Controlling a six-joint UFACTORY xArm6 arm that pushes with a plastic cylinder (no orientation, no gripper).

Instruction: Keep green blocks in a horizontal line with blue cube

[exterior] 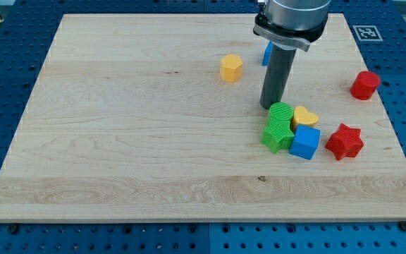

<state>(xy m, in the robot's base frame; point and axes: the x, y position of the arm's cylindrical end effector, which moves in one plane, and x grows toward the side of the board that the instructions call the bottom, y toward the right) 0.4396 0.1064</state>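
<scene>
You'll find the blue cube (305, 142) toward the view's lower right of the worktop (118, 127), turned slightly off square. Touching its left side is a green star-shaped block (277, 136), and a second green block (281, 112) sits just above that one. My tip (269, 106) rests just behind the upper green block; there's no claw here to open or close. A yellow heart (304, 116) touches the cube's top edge.
</scene>
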